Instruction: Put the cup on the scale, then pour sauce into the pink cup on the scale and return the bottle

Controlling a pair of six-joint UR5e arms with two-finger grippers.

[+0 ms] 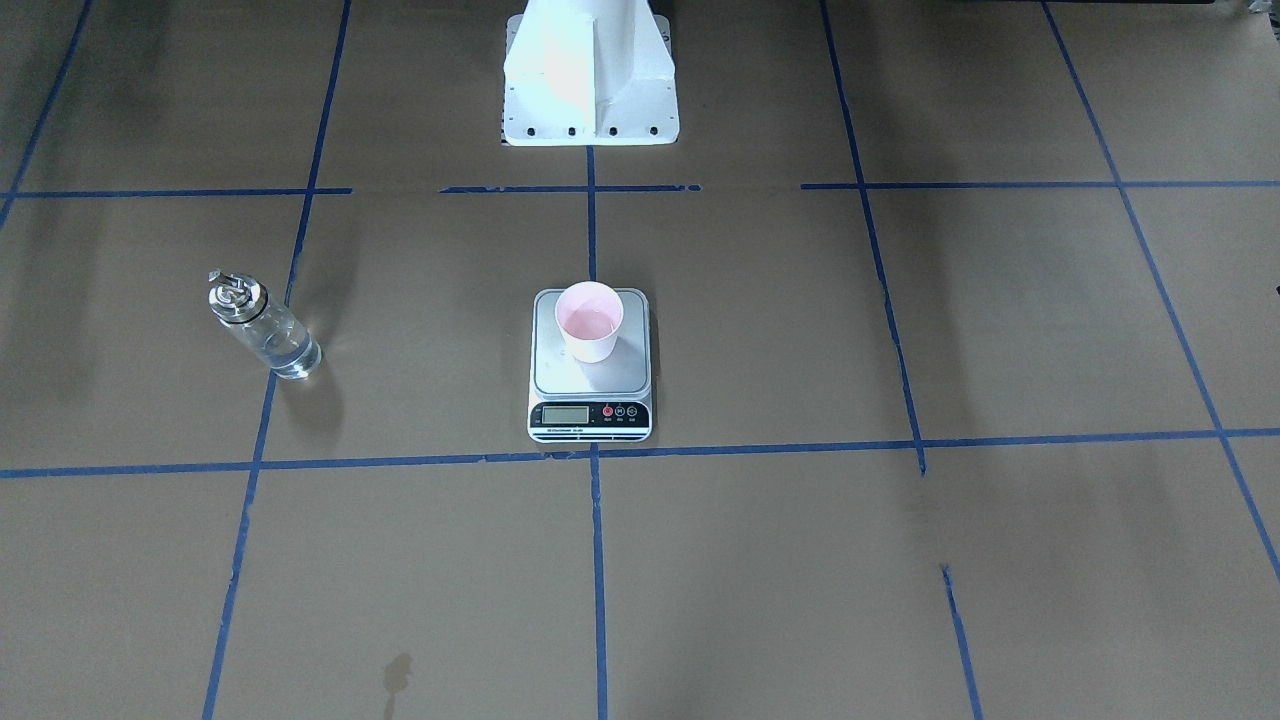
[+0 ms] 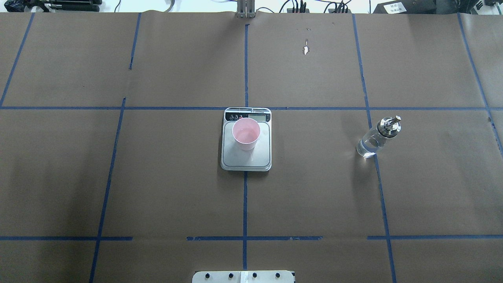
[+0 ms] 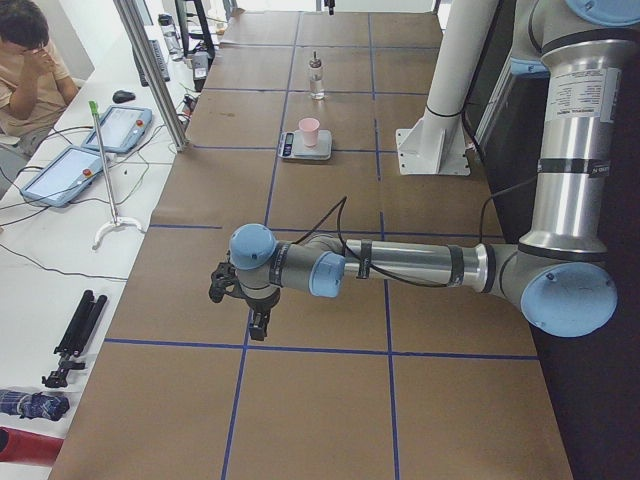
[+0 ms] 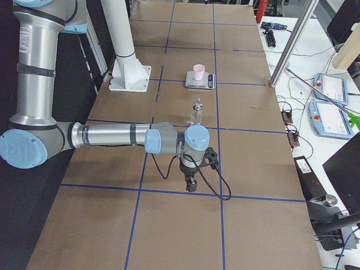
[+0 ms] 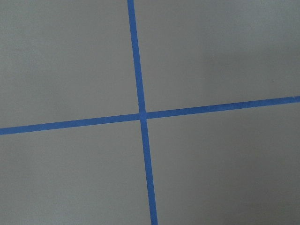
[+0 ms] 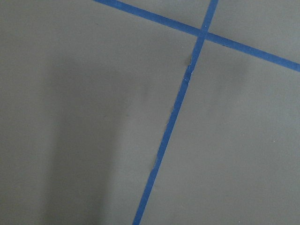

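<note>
Brown paper table (image 2: 157, 177) spreads beneath the left gripper (image 3: 261, 328) and right gripper (image 4: 190, 185), their opening impossible to tell, well apart from the cup (image 2: 246, 134) on the scale (image 2: 246, 160) and the upright bottle (image 2: 373, 142), slick breakable glass probably best gripped mid-body below its metal collar.

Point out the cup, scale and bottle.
cup (image 2: 246, 133): overhead exterior view, pink inside.
scale (image 2: 246, 160): overhead exterior view, bare platform below the cup.
bottle (image 2: 371, 142): overhead exterior view, clear glass body.
</note>
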